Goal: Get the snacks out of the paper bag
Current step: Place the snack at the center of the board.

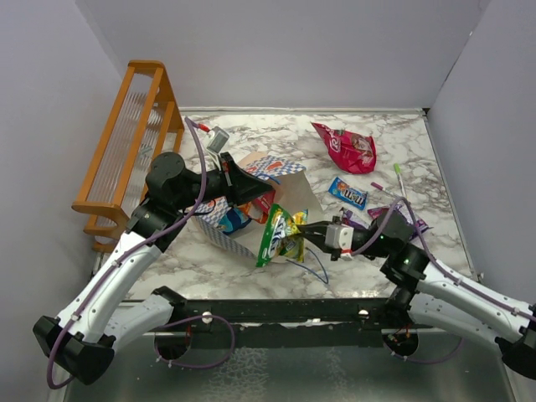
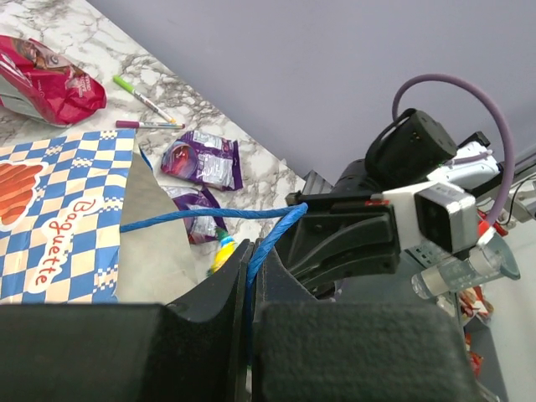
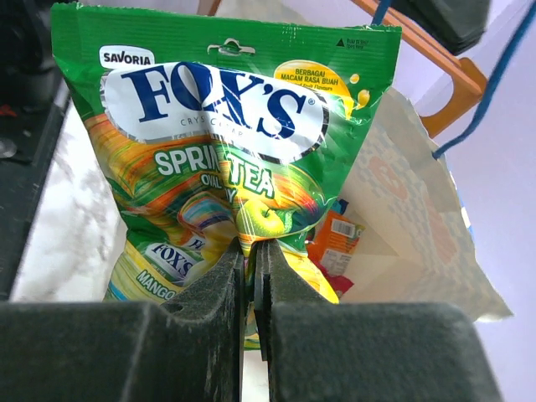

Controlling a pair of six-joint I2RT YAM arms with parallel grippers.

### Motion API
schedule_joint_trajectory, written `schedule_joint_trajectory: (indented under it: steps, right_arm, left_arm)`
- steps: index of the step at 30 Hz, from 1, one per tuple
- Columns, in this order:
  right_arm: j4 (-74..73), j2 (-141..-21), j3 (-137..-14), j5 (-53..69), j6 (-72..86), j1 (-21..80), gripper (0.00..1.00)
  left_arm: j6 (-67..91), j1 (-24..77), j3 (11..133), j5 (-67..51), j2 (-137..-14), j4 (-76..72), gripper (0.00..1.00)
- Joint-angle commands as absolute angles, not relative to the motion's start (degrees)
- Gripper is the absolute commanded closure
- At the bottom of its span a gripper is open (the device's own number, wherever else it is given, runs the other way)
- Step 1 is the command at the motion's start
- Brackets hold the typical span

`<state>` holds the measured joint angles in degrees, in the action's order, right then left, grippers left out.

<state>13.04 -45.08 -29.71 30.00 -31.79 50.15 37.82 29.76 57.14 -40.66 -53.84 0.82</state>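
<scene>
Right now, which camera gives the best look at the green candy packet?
Right wrist: the green packet fills the view, label readable, middle pinched in the right jaws. The top view shows it small, beside the paper bag. Left wrist shows no clear part of it.

Both our arms reach inward, each claw pinched closed.
Our left arm (image 1: 117, 268) climbs from its base, bends at the elbow and stretches rightward, with the left claw (image 1: 249, 186) clamped on the blue cord handle (image 2: 209, 213). Our right arm (image 1: 452, 293) stays low and reaches leftward, with the right claw (image 3: 249, 268) gripping the green-yellow packet (image 3: 226, 126) by its middle, fingers nearly meeting.
</scene>
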Motion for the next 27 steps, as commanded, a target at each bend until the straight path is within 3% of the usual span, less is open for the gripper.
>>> schedule_joint_trajectory:
  steps: [1,9,16,22,27]
  right_arm:
    - [10.4,-38.4,-29.6,24.8,-20.6,50.3,0.98]
    - [4.0,-29.4,-32.5,8.1,-7.6,50.2,0.98]
    - [0.6,-24.4,-35.5,-20.2,5.0,50.3,0.98]
    - [-4.2,-27.9,-41.0,-42.1,7.8,50.3,0.98]
    - [-3.6,-37.6,-42.8,-61.9,6.1,50.2,0.98]
  left_arm:
    - [35.7,30.2,60.0,-39.9,-52.6,2.0,1.0]
    - [34.6,30.3,59.6,-38.1,-51.8,2.6,1.0]
    - [33.8,30.3,59.8,-37.4,-52.2,4.0,1.0]
    - [33.7,30.2,59.7,-37.4,-52.2,4.3,1.0]
    - [33.8,30.3,59.9,-37.5,-52.2,4.4,1.0]
